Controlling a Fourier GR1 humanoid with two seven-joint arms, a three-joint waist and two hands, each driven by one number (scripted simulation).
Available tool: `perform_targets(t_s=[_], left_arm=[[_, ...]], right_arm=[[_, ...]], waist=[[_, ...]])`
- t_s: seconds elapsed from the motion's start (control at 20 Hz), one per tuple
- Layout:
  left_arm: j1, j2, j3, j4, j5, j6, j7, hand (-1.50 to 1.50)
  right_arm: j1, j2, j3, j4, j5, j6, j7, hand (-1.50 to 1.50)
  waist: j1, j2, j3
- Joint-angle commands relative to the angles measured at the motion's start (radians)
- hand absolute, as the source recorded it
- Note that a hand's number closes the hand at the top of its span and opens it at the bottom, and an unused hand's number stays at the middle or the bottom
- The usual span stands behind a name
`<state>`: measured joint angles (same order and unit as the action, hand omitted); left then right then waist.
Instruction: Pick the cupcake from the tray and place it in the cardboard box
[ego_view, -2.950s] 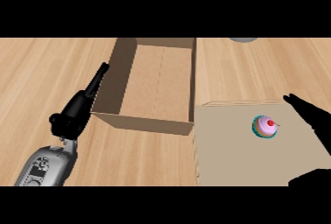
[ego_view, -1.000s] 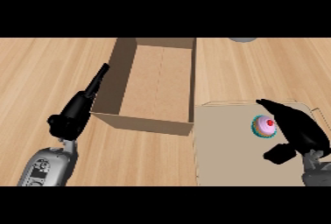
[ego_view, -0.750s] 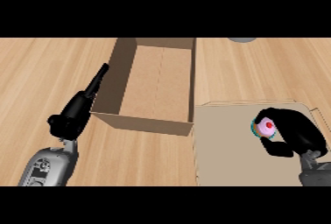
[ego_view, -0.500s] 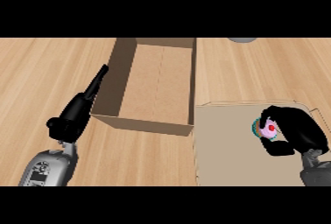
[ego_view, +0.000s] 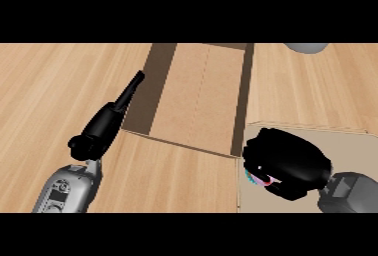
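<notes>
Surface: a light wooden counter (ego_view: 66, 85) with planks running across the frame, seen from steeply above.

Cardboard box: an open brown box (ego_view: 198, 95) in the upper middle of the frame, its long side running from the top edge down toward the centre; plain cardboard floor, tall inner walls, the left wall in shadow.

Tray: a flat tan tray (ego_view: 347, 145) at the lower right, its left edge just beside the box's lower right corner.

Cupcake: mostly hidden. Only a small sliver (ego_view: 260, 179) shows at the lower left of the right hand, with a teal band on the outside and pink with a touch of white inside it. It sits over the left part of the tray, close to the box's near corner; whether it touches the tray cannot be told.

Right hand: black (ego_view: 288, 162), at the lower right of the frame on a grey wrist, fingers curled round the cupcake and covering nearly all of it.

Left hand: black (ego_view: 118, 107), left of centre, fingers straight and pressed together into a narrow blade pointing up toward the box's left wall; it holds nothing.

Other: part of a grey round object (ego_view: 308, 47) at the top right edge, too cut off to identify.
</notes>
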<state>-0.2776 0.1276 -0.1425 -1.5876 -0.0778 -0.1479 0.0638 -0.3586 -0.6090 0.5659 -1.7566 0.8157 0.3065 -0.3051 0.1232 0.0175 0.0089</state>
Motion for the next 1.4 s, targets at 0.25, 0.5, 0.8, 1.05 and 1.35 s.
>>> perform_targets(t_s=[0.25,0.5,0.8,1.05,1.35], left_arm=[[0.039,-0.009,-0.014,0.02,-0.017,0.008,0.061,0.0],[0.048,-0.003,0.016,0.046,-0.012,0.009,0.029,0.0],[0.089,0.016,0.017,0.016,-0.006,-0.016,0.036,0.0],[0.009,-0.013,0.024,0.034,-0.024,0.019,0.079,0.0],[0.072,0.012,0.038,0.018,0.003,-0.027,0.054,0.0]], right_arm=[[-0.147,-0.096,-0.085,0.112,-0.157,-0.182,-0.685,1.5],[-0.23,-0.188,-0.226,0.267,-0.353,-0.091,-0.955,1.5],[-0.278,-0.287,-0.284,0.291,-0.618,0.061,-0.966,1.5],[-0.368,-0.312,-0.272,0.366,-0.748,0.152,-0.858,1.5],[-0.498,-0.252,-0.236,0.407,-0.793,0.143,-0.686,1.5]], waist=[[-0.073,-0.001,-0.004],[-0.093,-0.003,-0.007],[-0.097,-0.01,-0.008],[-0.097,-0.007,-0.009],[-0.096,-0.013,-0.01]])
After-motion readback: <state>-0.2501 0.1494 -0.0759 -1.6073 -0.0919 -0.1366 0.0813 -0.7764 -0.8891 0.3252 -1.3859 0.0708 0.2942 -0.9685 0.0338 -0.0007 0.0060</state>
